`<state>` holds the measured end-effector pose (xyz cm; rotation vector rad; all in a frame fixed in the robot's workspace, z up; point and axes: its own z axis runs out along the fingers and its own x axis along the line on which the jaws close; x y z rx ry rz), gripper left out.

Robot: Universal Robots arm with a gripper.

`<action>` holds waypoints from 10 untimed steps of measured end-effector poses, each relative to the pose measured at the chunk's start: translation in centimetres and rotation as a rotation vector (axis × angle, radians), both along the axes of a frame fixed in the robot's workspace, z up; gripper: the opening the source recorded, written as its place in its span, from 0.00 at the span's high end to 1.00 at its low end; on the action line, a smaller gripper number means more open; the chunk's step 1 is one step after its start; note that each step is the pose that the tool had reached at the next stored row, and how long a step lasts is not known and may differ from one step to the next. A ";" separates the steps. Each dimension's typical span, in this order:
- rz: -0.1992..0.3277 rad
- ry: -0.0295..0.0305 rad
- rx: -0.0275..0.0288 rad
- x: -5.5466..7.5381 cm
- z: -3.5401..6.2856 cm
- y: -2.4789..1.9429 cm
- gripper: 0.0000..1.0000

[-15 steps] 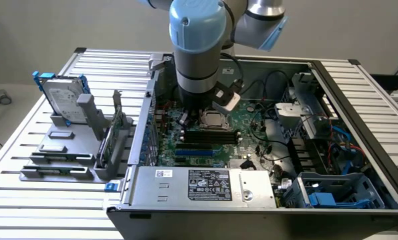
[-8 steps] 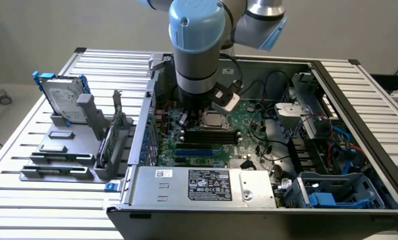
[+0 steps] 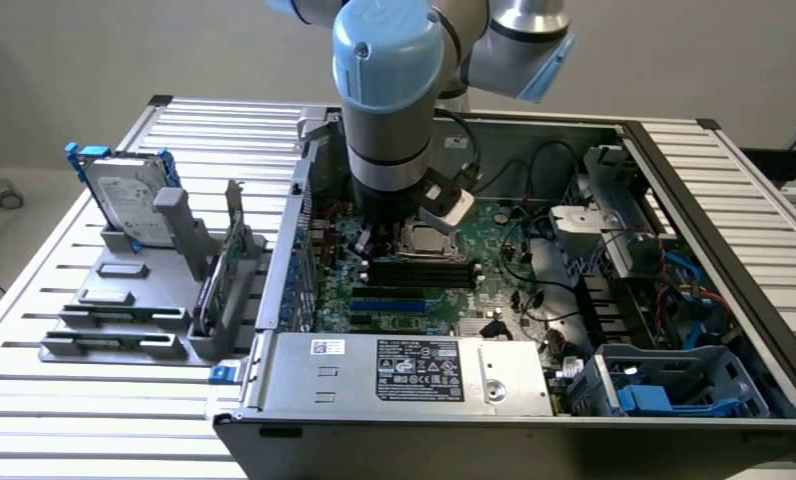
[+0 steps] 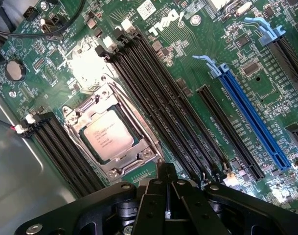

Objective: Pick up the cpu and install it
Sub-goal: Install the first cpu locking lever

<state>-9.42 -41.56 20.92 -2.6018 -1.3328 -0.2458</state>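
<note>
Cpu (image 4: 108, 136) top – brushed shiny metal; motherboard (image 4: 188, 54) – glossy green laminate.

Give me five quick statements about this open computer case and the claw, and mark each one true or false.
1. The cpu sits in the metal-framed socket on the motherboard. True.
2. The claw holds the cpu. False: it is shut and holds nothing.
3. The hard drive stands on the rack outside the computer case. True.
4. The long blue slot holds a card. False: it is bare.
5. The arm reaches down over the hard drive. False: it reaches into the case, over the motherboard.
</note>
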 end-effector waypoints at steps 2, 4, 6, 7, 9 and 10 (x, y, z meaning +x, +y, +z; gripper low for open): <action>0.000 0.0001 0.0000 0.0 -0.06 0.05 0.89; 0.000 -0.0001 0.0001 0.0 -0.14 0.05 0.89; 0.000 -0.0004 0.0002 0.0 -0.22 0.06 0.89; 0.000 -0.0006 0.0002 0.0 -0.26 0.06 0.89; 0.000 -0.0007 0.0002 0.0 -0.34 0.06 0.89; 0.000 -0.0009 0.0005 0.0 -0.38 0.06 0.89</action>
